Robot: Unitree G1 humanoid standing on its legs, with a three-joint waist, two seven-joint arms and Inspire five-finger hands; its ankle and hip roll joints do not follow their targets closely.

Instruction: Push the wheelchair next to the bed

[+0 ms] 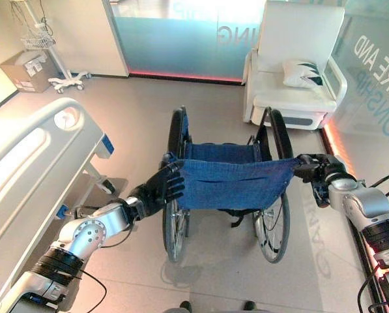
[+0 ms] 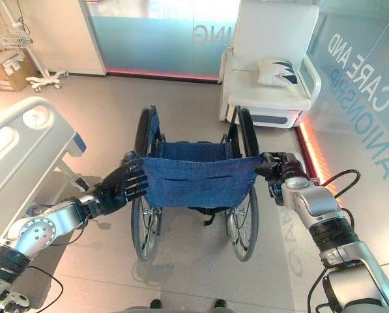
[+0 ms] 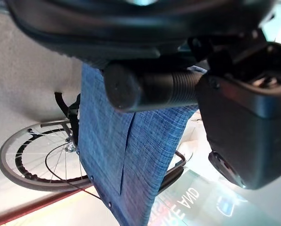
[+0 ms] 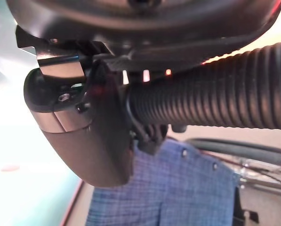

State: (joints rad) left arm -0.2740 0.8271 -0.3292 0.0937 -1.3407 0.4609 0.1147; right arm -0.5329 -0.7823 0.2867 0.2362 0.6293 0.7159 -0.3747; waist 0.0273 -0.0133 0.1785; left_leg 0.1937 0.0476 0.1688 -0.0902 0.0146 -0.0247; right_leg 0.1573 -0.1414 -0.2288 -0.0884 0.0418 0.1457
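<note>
A: How will the wheelchair (image 1: 228, 186) likely handle, and where should it be held?

B: It looks heavy but free-rolling on its big spoked wheels; the blue fabric back is soft, so the two ribbed black push handles are the place to grip. The left hand (image 1: 163, 186) is open against the left handle (image 3: 152, 87), the right hand (image 2: 277, 166) curled round the right handle (image 4: 211, 103).

A: Where does it stand?

B: On the grey floor, facing away from the robot, apart from the white bed (image 1: 25, 163) at its left.
</note>
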